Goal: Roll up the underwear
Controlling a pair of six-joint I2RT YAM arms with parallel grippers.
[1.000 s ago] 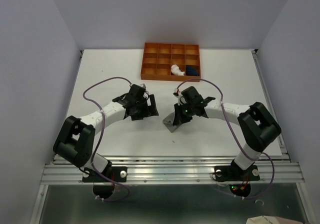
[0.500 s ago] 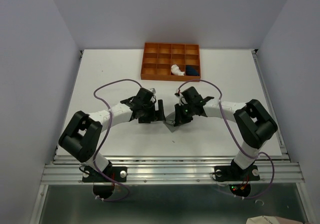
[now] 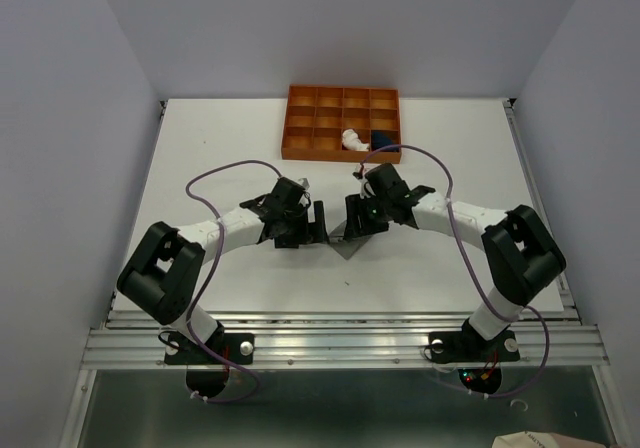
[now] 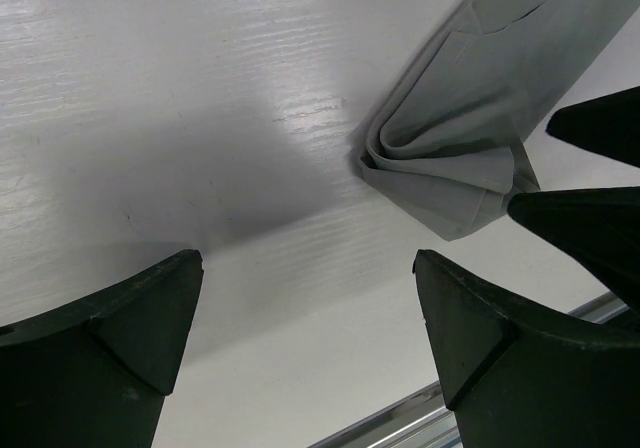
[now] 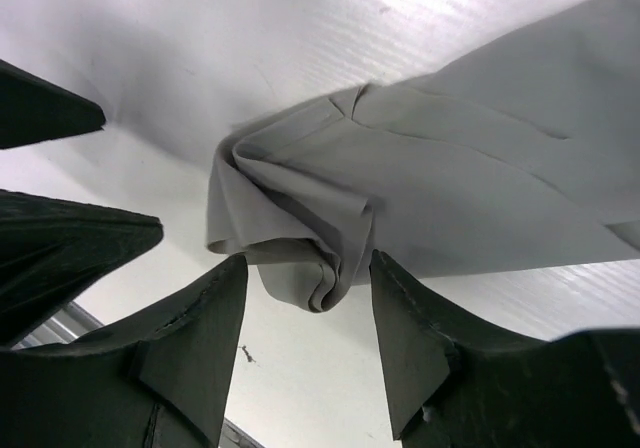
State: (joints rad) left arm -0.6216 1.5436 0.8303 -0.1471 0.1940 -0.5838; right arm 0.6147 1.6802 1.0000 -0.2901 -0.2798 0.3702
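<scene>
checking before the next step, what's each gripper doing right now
left gripper: open, holding nothing.
right gripper: open, fingers either side of the rolled end of the grey underwear, not clamped.

Robot lab cell. White table (image 3: pixel 200 143) boxed in by plain pale walls (image 3: pixel 60 118). Two arms (image 3: pixel 225 228) bolted by an aluminium rail (image 3: pixel 340 343), purple cables (image 3: pixel 192 186) looping loose.
</scene>
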